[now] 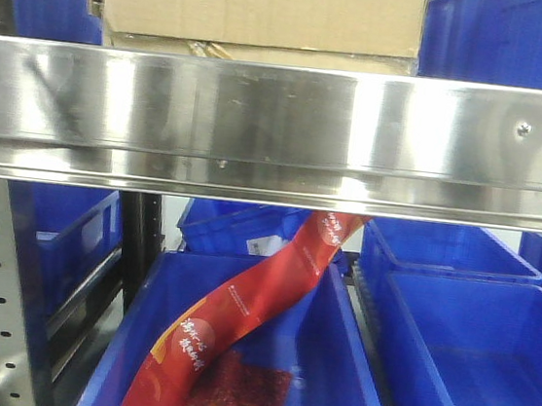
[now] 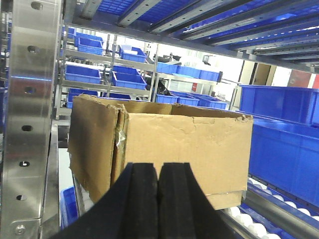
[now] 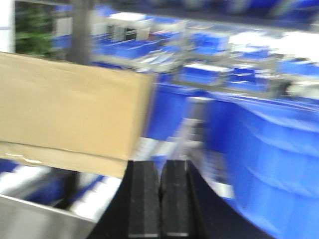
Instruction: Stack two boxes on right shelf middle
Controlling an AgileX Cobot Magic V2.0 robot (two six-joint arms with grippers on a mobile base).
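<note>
Since both claws are pressed shut on nothing, boxes look released: left claw (image 2: pixel 158 199) just short of large box (image 2: pixel 164 149), right claw (image 3: pixel 160 199) beside stack, touching nothing. Large box sits on flat box (image 1: pixel 259 53), both on shelf (image 1: pixel 279 130) behind its steel lip, blue bins (image 1: pixel 510 39) either side; stack likely done. Large box: plain brown cardboard, dented, torn top edge, peeling tape at corner. Right wrist view blurred, so contact there uncertain.
</note>
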